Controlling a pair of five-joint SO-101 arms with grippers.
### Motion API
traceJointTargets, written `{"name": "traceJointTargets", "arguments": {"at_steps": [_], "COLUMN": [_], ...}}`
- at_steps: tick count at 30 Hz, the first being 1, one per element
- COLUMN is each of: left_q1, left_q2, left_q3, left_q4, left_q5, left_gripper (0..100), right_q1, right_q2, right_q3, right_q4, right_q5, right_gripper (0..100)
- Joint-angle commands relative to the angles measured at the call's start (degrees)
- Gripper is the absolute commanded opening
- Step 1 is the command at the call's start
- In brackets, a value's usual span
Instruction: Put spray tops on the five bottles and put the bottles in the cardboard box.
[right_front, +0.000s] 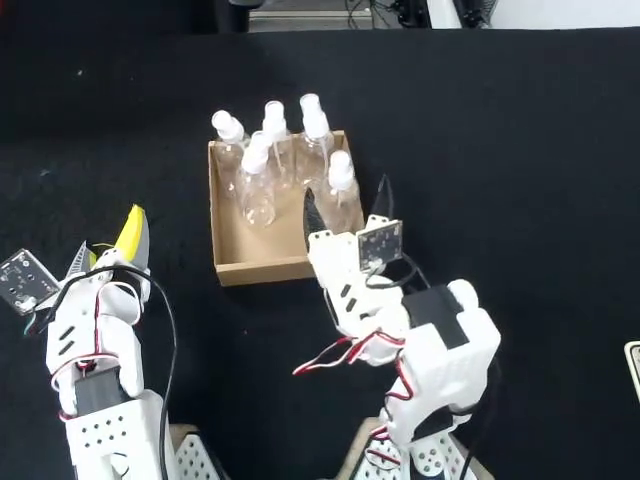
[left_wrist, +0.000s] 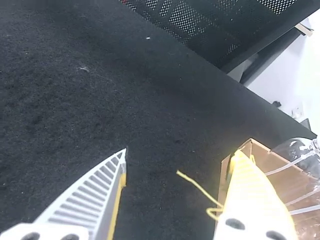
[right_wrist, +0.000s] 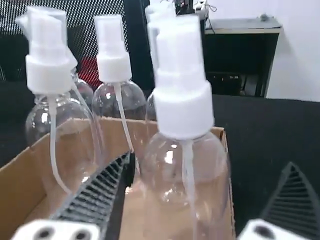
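Observation:
Five clear bottles with white spray tops stand in the cardboard box (right_front: 230, 255). The nearest bottle (right_front: 341, 186) (right_wrist: 182, 165) is at the box's right edge. My right gripper (right_front: 345, 202) (right_wrist: 196, 200) is open, its black fingers (right_wrist: 102, 192) on either side of that bottle without touching it. The other bottles (right_front: 258, 172) (right_wrist: 55, 115) cluster toward the back of the box. My left gripper (right_front: 108, 232) (left_wrist: 172, 200) hovers open and empty over the black cloth left of the box, whose corner (left_wrist: 260, 157) is close beside its yellow finger (left_wrist: 250, 200).
Black cloth (right_front: 520, 150) covers the table all around the box. A pale object (right_front: 633, 362) pokes in at the right edge. Beyond the table's far edge are a mesh chair back (left_wrist: 210, 20) and a dark cabinet (right_wrist: 240, 55).

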Motion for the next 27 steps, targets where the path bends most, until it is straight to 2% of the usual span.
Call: {"name": "traceJointTargets", "arguments": {"at_steps": [1,18,21,25,27], "left_q1": [0.2,0.2,0.2,0.2,0.2], "left_q2": [-0.7,-0.7,-0.7,-0.7,-0.7], "left_q3": [1.3,1.3,1.3,1.3,1.3], "left_q4": [-1.5,-1.5,-1.5,-1.1,-1.1], "left_q5": [-0.7,-0.7,-0.7,-0.7,-0.7], "left_gripper": [31,31,31,31,29], "right_q1": [-0.6,-2.5,-1.9,-0.4,2.2], "right_q2": [-4.4,-23.6,-27.5,-32.7,-34.7], "right_q3": [0.5,11.4,14.5,18.2,18.2], "right_q4": [-1.3,-1.3,-1.2,-1.7,-1.2], "right_q5": [0.0,-0.3,-0.4,-0.4,-0.4], "right_gripper": [38.2,38.0,28.6,0.2,6.6]}}
